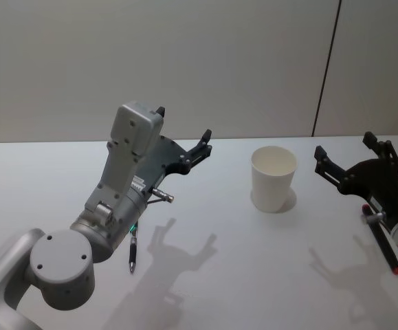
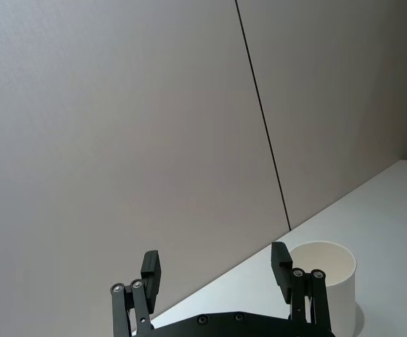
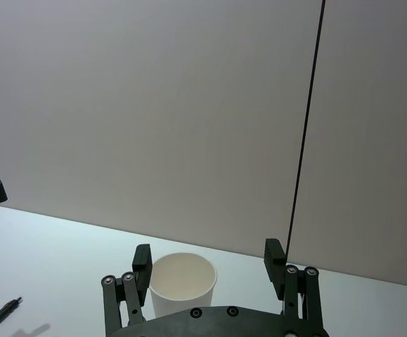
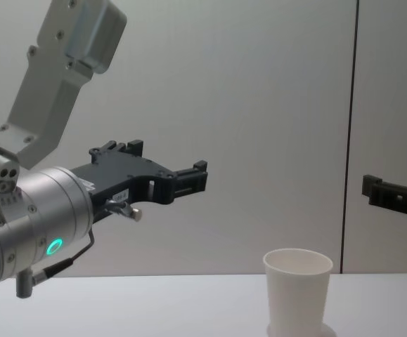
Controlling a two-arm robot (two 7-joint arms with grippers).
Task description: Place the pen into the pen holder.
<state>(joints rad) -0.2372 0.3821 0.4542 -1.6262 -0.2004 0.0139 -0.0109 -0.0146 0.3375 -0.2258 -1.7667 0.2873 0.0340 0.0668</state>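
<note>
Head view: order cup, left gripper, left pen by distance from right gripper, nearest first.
1. Cup, just left of the right gripper.
2. Left gripper, raised, beyond the cup.
3. Left pen, lying on the table, farthest left.

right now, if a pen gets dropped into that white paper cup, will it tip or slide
Probably light: the paper cup looks thin-walled and empty, so a nudge may slide it. It tapers to a narrower base, so weight leaning on its rim might tip it.
</note>
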